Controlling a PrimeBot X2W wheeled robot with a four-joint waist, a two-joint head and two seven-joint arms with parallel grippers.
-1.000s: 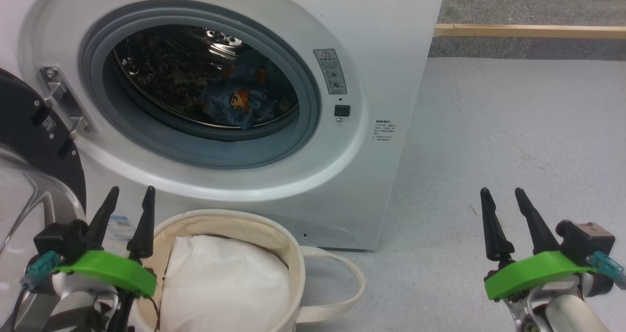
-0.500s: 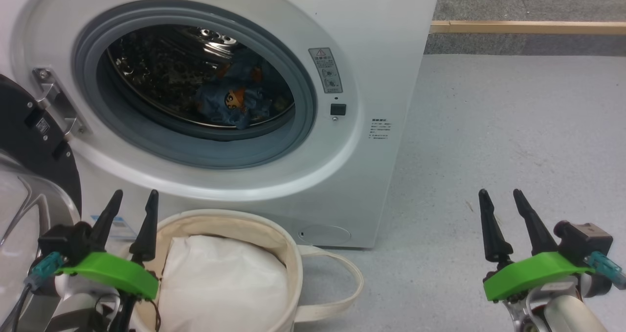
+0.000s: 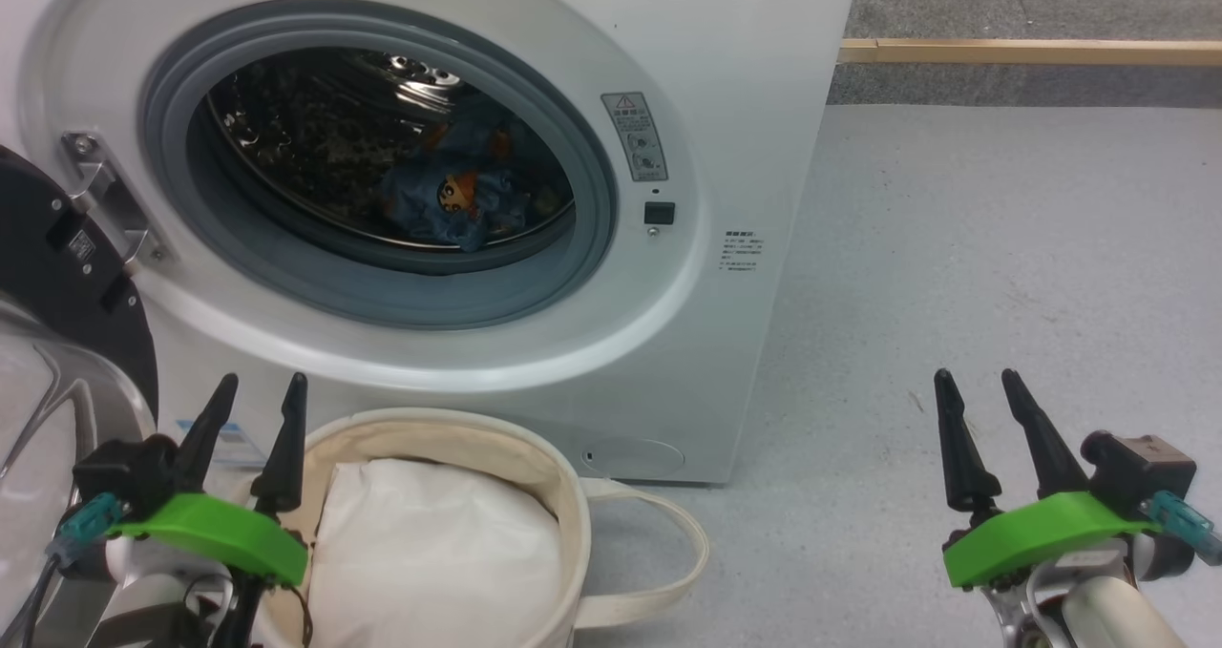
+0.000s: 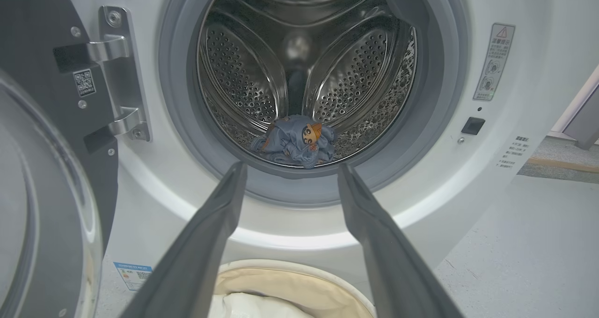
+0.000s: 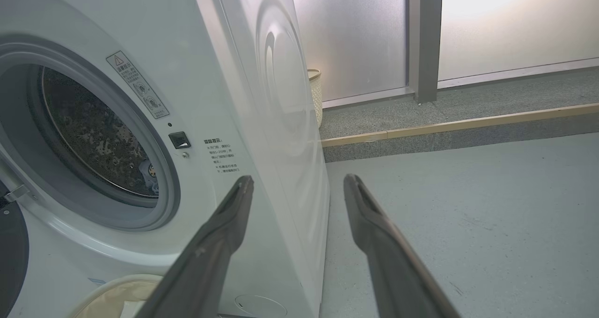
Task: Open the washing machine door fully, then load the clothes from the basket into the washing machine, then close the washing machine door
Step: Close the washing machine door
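Unmoved but for a slight head-camera shift, waits with left gripper [image 3: 264,381] and right gripper [image 3: 976,376] spread and empty, clothes [image 4: 295,142] in the drum [image 4: 243,74] of the washing machine [image 3: 764,104], basket [image 3: 573,505] rid of them, washing machine door [image 3: 48,276] wide open: loading apparently done, calls next for pushing it shut.

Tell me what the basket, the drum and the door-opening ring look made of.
The basket: cream woven cloth, likely canvas, matte, with limp handle. The drum: glossy perforated metal, probably stainless steel. The ring: matte grey, seemingly rubber, judging by its folded lip.
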